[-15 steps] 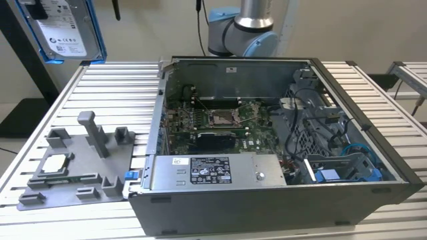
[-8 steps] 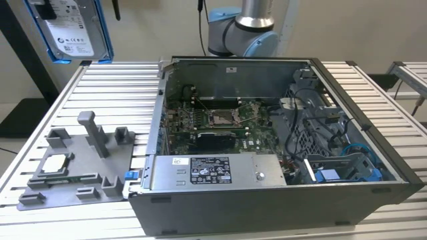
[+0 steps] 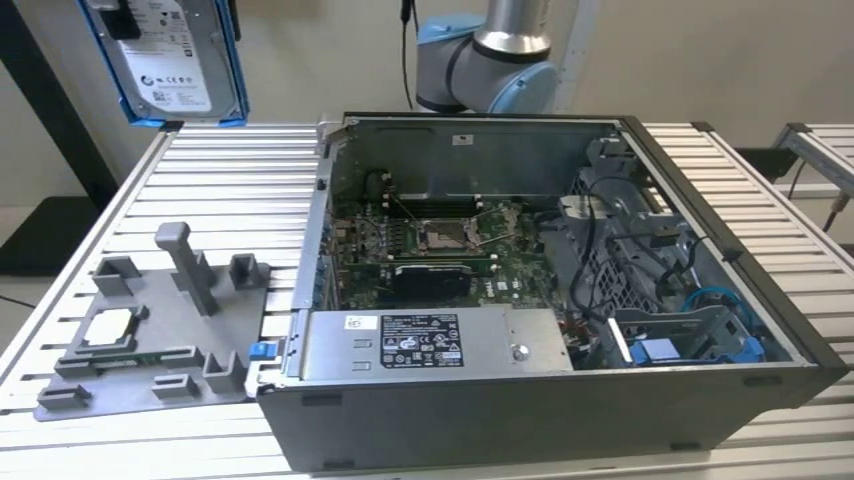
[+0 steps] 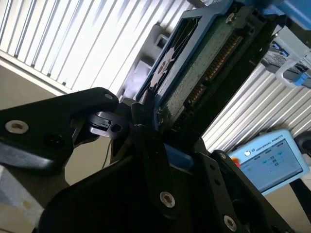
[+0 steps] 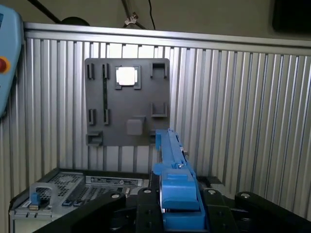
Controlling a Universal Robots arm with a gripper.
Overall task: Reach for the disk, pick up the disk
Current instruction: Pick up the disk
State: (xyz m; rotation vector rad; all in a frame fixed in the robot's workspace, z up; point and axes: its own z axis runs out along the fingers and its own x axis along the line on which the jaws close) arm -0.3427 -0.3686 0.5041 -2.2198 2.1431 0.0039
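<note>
The disk hangs in the air at the far corner on the exterior view's left, upright above the slatted table and touching nothing on it; its white label faces the camera and blue rails run down both long sides. In the second wrist view its green circuit-board side and connector row show; the gripper is clenched on the disk's upper end, with the black jaws pressed against the blue rail from either side. In the first wrist view the disk stands edge-on as a blue strip between the gripper's black links.

Well below it, on the near side at the exterior view's left, a grey fixture plate lies flat on the slats; a small square chip sits in one of its pockets, and an upright post rises near its middle. Just beside the plate, toward the exterior view's right, stands the open computer case. The motherboard lies on its floor, a labelled power supply sits against the near wall, and a blue bracket rests in the near right corner. The arm's base rises behind the case's far wall; a teach pendant with a lit screen shows in the second wrist view beyond the slats.
</note>
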